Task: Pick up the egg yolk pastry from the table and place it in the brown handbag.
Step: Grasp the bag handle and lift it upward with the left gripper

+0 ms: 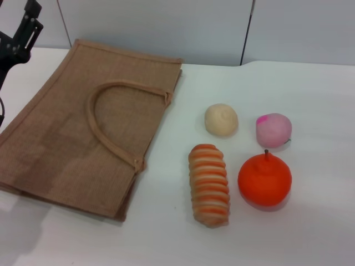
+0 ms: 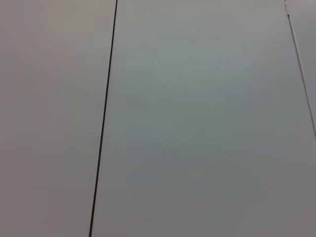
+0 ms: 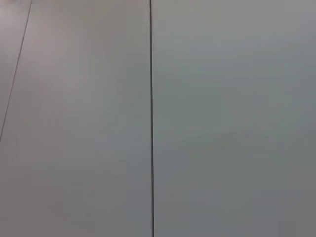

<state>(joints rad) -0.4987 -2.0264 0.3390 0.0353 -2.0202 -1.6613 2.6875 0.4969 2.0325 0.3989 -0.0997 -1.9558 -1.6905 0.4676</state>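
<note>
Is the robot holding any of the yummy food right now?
No. The egg yolk pastry sits untouched on the table; the left gripper is far off, holding no food.

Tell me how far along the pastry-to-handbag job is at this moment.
Nothing looks done yet. The egg yolk pastry sits on the table, beside the pink bun and apart from the brown handbag, which lies flat. Nothing is in hand: the left gripper is raised at the far left, away from the food. Picking and placing remain.
</note>
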